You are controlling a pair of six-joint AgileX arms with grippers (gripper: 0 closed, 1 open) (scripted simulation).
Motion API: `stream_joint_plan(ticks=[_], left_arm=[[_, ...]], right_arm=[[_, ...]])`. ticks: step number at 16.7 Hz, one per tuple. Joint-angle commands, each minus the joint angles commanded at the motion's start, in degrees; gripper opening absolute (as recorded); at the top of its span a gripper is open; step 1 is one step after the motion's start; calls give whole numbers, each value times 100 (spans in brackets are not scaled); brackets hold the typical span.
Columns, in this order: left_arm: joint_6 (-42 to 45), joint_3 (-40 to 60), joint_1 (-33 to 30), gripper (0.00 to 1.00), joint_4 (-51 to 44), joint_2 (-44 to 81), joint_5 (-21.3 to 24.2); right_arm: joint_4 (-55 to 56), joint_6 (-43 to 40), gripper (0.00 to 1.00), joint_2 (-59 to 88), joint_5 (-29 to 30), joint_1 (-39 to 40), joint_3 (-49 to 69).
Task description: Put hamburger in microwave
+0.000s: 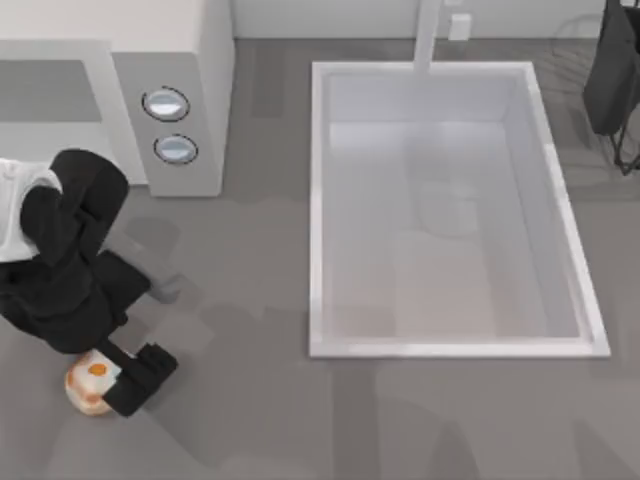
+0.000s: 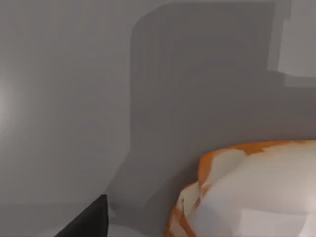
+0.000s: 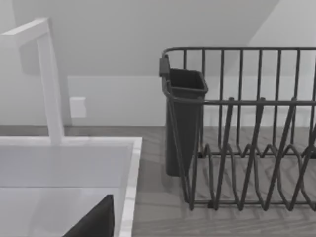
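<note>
The hamburger (image 1: 86, 386), a small cream bun with an orange spot, lies on the counter at the front left. My left gripper (image 1: 108, 390) is down over it, open, with one black finger (image 1: 142, 376) at the bun's right side. In the left wrist view the hamburger (image 2: 252, 192) looms close, and a gap shows between it and the dark fingertip (image 2: 89, 224). The microwave (image 1: 180, 80) stands at the back left, off-white, with two round dials (image 1: 166, 104). My right arm (image 1: 612, 75) is out of the top view.
A large white sink basin (image 1: 318, 200) takes up the middle and right of the counter, with a faucet (image 1: 428, 35) behind it. A dark wire dish rack (image 3: 247, 133) with a cup holder stands at the far right. Grey counter lies between microwave and hamburger.
</note>
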Motion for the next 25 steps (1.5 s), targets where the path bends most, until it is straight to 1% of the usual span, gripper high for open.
stream_joint_plan(ticks=[5, 6, 9, 11, 15, 18, 25], left_arm=[[0, 0, 0, 0, 0, 0, 0], [-1, 162, 16, 0, -350, -382, 84], [9, 340, 5, 0, -564, -443, 80], [-8, 612, 13, 0, -993, -604, 74], [-21, 1252, 2, 0, -2157, -1006, 76], [-30, 1597, -5, 0, -2692, -1257, 81], [-30, 1629, 14, 0, -2692, -1268, 85]], right_arm=[[0, 0, 100, 0, 0, 0, 0], [0, 0, 100, 0, 0, 0, 0], [0, 0, 100, 0, 0, 0, 0], [0, 0, 100, 0, 0, 0, 0], [0, 0, 100, 0, 0, 0, 0], [0, 0, 100, 0, 0, 0, 0], [0, 0, 100, 0, 0, 0, 0]])
